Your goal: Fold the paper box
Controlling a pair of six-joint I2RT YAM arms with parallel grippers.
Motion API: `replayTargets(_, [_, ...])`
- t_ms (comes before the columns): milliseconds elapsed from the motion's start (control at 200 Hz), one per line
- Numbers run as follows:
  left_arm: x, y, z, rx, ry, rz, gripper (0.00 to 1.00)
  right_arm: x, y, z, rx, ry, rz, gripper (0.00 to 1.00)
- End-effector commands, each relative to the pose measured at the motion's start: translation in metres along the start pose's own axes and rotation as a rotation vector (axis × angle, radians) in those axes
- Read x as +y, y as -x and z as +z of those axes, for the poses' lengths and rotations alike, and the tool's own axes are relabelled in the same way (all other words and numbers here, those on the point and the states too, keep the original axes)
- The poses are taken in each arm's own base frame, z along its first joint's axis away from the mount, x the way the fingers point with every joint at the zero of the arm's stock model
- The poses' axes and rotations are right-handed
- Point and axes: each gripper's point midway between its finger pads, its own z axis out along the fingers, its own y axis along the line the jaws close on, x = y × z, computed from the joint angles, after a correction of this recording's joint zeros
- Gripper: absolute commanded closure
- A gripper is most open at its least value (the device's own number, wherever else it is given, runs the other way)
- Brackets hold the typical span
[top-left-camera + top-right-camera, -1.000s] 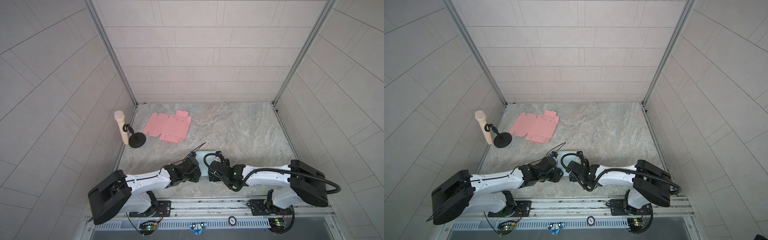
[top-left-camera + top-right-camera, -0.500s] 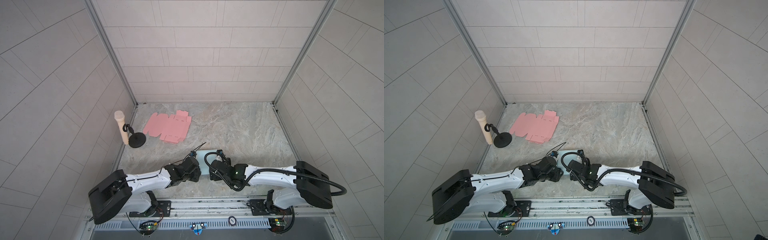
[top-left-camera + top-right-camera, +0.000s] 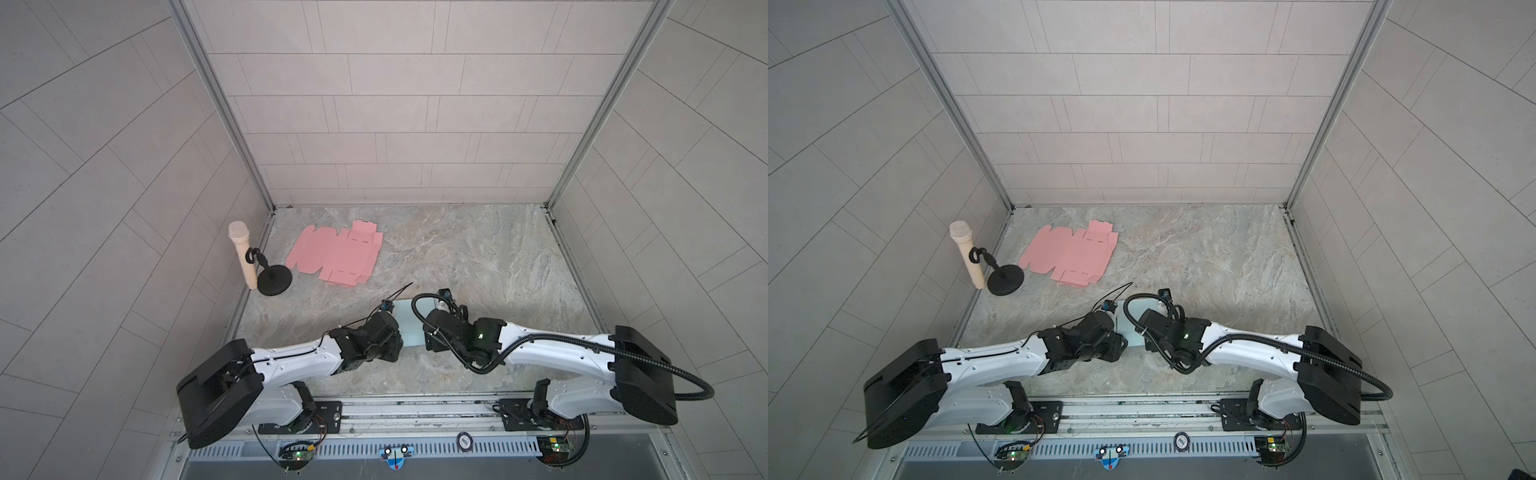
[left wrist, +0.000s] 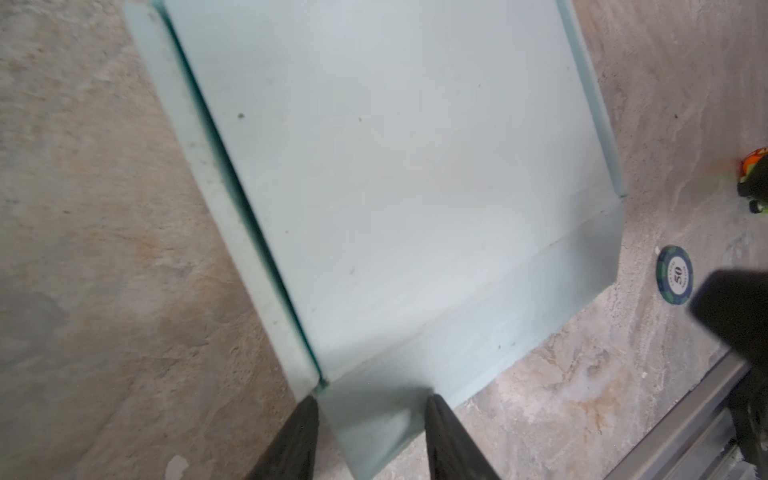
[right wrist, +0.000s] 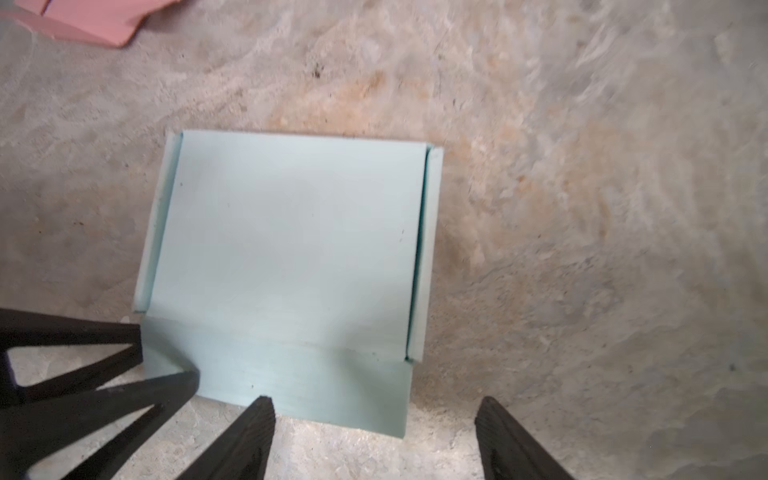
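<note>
Mint-green paper box (image 5: 291,249) lies on the counter (image 3: 478,257) near its front edge, with its narrow side strips folded and its front flap low. That flap likely wants lifting evenly along its crease, with both corners moving together. The left hand (image 4: 372,415) straddles the flap's corner; whether it pinches, I cannot tell. The right hand (image 5: 374,415) hovers spread and empty, tilted down at the flap's other end.

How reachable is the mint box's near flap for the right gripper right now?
Likely yes: the right gripper is open, its jaws either side of one corner of the near flap on the mint box, nothing between. The left gripper sits at the opposite corner, its fingers straddling it.
</note>
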Motion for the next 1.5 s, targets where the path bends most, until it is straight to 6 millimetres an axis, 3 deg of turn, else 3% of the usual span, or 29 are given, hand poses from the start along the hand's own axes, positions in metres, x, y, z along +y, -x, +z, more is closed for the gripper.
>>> replayTargets(0, [0.001,0.009,-0.002,-0.025,0.018,0.006,0.54,-0.013,0.022,-0.005,-0.021,-0.043,-0.048,0.22])
replayTargets(245, [0.003,0.011,0.000,-0.025,0.031,0.006,0.55,-0.002,0.056,0.024,0.028,-0.040,-0.101,0.22])
replayTargets(536, [0.006,0.011,0.002,-0.027,0.047,0.005,0.54,0.026,0.072,0.067,0.079,-0.009,-0.133,0.23])
replayTargets(756, [0.006,0.016,0.003,-0.040,0.052,0.002,0.54,0.030,0.056,0.090,0.143,0.003,-0.141,0.24])
replayTargets(1292, [0.020,0.032,0.019,-0.046,0.110,0.005,0.54,0.040,0.009,0.108,0.277,0.134,-0.119,0.27])
replayTargets(1497, [0.027,0.039,0.026,-0.062,0.170,0.019,0.48,0.044,-0.003,0.111,0.317,0.163,-0.114,0.29])
